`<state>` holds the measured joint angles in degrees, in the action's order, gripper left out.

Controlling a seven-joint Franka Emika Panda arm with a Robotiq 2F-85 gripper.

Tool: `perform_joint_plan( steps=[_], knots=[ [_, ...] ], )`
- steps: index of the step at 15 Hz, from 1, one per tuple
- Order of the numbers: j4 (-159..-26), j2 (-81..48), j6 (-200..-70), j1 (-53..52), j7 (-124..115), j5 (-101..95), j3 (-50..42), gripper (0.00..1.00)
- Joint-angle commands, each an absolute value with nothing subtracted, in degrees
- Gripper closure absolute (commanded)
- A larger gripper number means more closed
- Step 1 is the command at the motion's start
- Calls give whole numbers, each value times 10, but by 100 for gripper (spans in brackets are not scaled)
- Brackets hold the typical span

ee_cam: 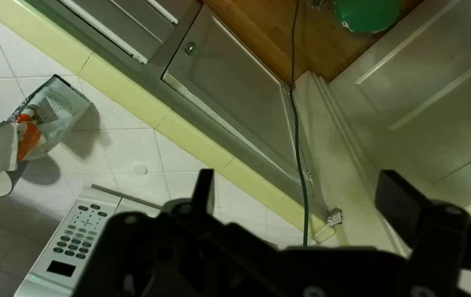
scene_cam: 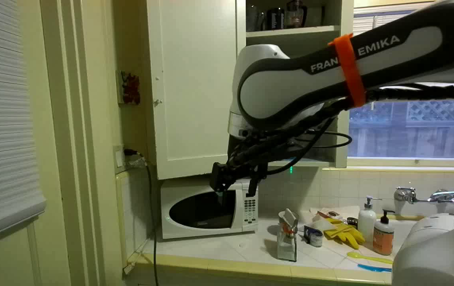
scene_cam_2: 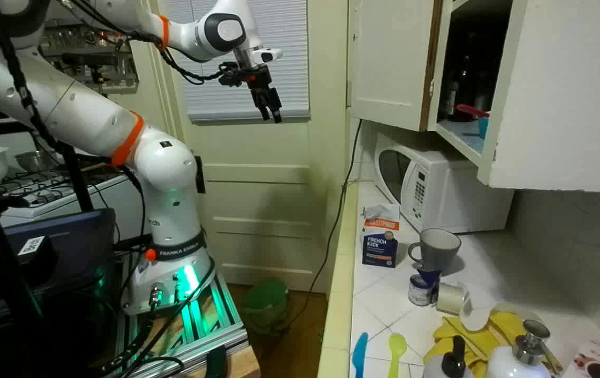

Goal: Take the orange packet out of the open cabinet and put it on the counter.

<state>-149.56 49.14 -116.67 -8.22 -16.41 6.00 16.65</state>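
White-tiled worktop [scene_cam_2: 378, 294] w/ yellow front trim runs below the open cab. [scene_cam_2: 462, 147]. Door [scene_cam: 197, 87] swung wide; a shelf [scene_cam: 290, 31] carries dark vessels [scene_cam: 276, 19]. Robot arm [scene_cam: 280, 93], w/ orange band [scene_cam: 350, 71], masks much of the lower cab. interior in an ext. view. White microwave [scene_cam_2: 462, 189] stands on worktop under cab. Bag [scene_cam_2: 380, 244], navy and white w/ orange stripe, stands upright on worktop near microwave. Inspector can't tell if this is the orange pkt.; pkt. location therefore unconfirmed. Pump bottle [scene_cam: 383, 240] w/ orange label stands near a crumpled yellow glove [scene_cam: 344, 233]. Grey mug [scene_cam_2: 439, 249] sits just beside bag. Lime spoon [scene_cam_2: 397, 346] and blue utensil [scene_cam_2: 361, 352] lie flat on worktop, not touching. Fingers [ee_cam: 204, 189] spread, wide gap between, pointing down, apart from bag in both ext. views.
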Motion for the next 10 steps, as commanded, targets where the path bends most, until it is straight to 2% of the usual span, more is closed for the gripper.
perform_joint_plan(
  steps=[1, 6, 10],
  knots=[
    [-1494, 491, -1165, -85, -166, 58, 164, 0],
    [-1494, 491, -1165, -85, -166, 58, 164, 0],
    [-1492, 536, -1168, -29, -176, 11, 126, 0]
  ],
)
